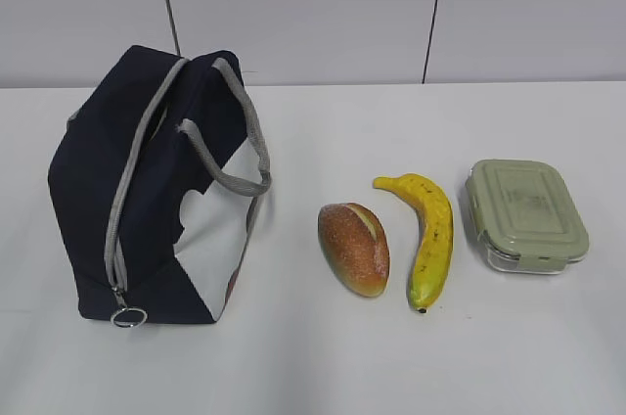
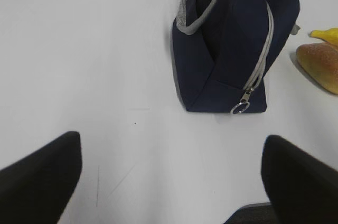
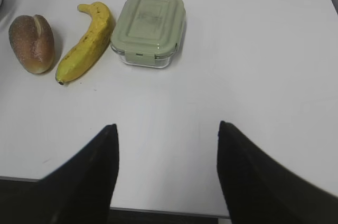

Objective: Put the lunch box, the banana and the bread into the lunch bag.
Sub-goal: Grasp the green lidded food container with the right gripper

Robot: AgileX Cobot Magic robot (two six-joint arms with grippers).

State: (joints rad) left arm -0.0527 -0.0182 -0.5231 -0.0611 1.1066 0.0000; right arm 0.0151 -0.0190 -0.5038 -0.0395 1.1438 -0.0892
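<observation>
I see the navy-blue fabric lunch bag [image 1: 156, 190] zipped shut on the white surface [image 1: 323, 366], its zipper line running away from my left hand [image 2: 171, 182], which gapes wide and empty. My right hand [image 3: 168, 176], moderately spread and empty, faces the sage-lidded clear lunch box [image 3: 149, 28], yellow banana [image 3: 87, 42] and brown oval bread [image 3: 33, 43], all outside the bag.

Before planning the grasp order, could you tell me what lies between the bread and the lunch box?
The banana, between bread and lunch box, clear in the exterior view.
</observation>
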